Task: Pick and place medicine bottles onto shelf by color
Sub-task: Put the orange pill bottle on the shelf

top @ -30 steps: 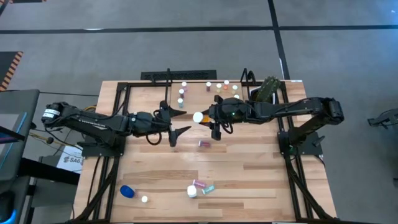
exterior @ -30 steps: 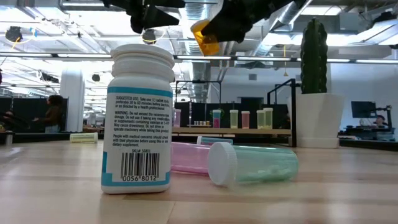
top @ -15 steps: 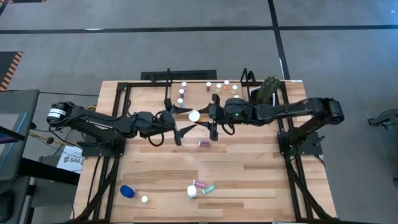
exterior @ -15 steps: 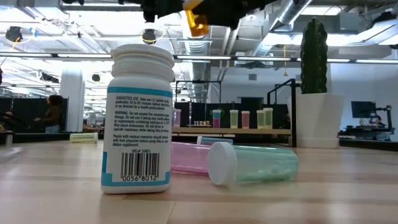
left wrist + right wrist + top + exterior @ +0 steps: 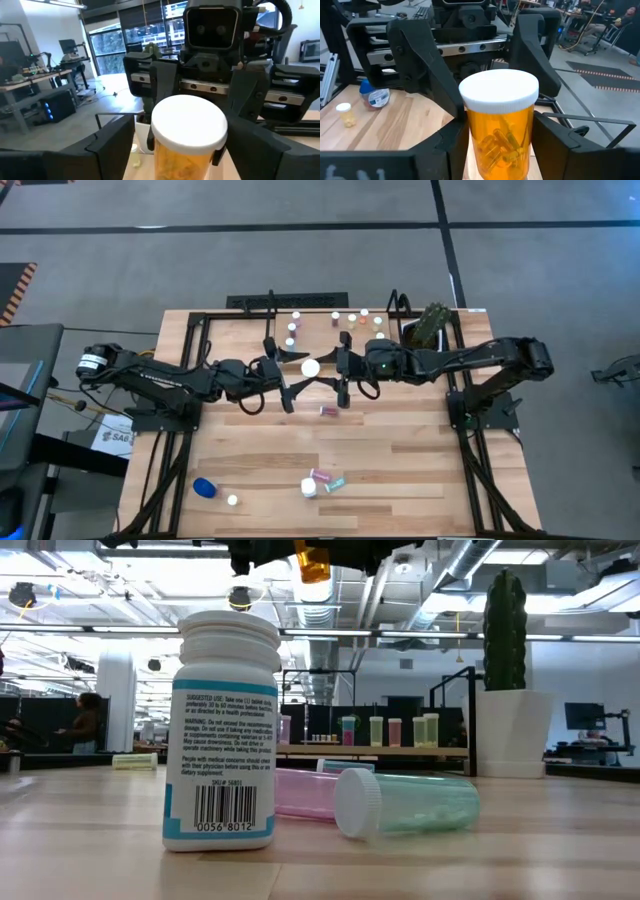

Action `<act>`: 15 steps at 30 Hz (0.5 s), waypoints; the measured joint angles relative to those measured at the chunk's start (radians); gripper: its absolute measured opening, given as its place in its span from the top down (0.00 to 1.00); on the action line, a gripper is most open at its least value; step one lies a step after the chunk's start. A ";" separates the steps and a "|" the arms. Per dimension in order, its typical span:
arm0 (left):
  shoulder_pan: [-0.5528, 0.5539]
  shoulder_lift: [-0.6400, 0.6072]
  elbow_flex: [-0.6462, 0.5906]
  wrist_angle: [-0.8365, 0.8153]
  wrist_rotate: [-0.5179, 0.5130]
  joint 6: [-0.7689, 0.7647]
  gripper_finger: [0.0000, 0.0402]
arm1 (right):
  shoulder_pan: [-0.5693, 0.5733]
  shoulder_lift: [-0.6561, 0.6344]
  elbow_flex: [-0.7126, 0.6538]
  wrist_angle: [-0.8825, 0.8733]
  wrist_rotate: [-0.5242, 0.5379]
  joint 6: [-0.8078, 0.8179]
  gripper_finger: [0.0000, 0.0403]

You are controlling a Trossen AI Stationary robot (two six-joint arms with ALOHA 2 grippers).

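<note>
Handing over mid-air above table centre — right gripper [image 5: 343, 377] clamps the orange bottle [image 5: 311, 367], left gripper [image 5: 283, 373] spread wide around it; early release or misaligned closing risks a drop.

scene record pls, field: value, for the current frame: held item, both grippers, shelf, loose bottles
held item: orange bottle with white cap, upright, in the air between the two arms
right gripper: shut on the orange bottle
left gripper: open, fingers on either side of the bottle, not closed on it
shelf: at the table's far edge, several small bottles standing on it
loose bottles: pink vial mid-table; white bottle, pink and teal vials near the front edge; blue bottle front left
</note>
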 joint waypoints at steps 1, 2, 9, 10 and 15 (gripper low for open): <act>0.000 0.000 0.000 0.000 0.001 -0.002 0.33 | 0.000 0.000 0.000 0.000 0.000 0.000 0.50; 0.000 0.000 0.000 0.001 0.001 -0.007 0.35 | 0.000 0.000 0.000 0.001 0.000 0.001 0.50; 0.000 0.000 0.000 0.001 0.027 -0.012 0.50 | 0.000 0.000 0.000 -0.006 0.002 0.011 0.50; 0.000 0.000 0.000 0.001 0.035 -0.012 0.52 | 0.000 0.000 0.000 -0.006 0.001 0.022 0.50; 0.001 0.000 0.000 0.003 0.045 -0.021 0.56 | -0.020 -0.011 0.002 -0.037 -0.006 0.071 0.45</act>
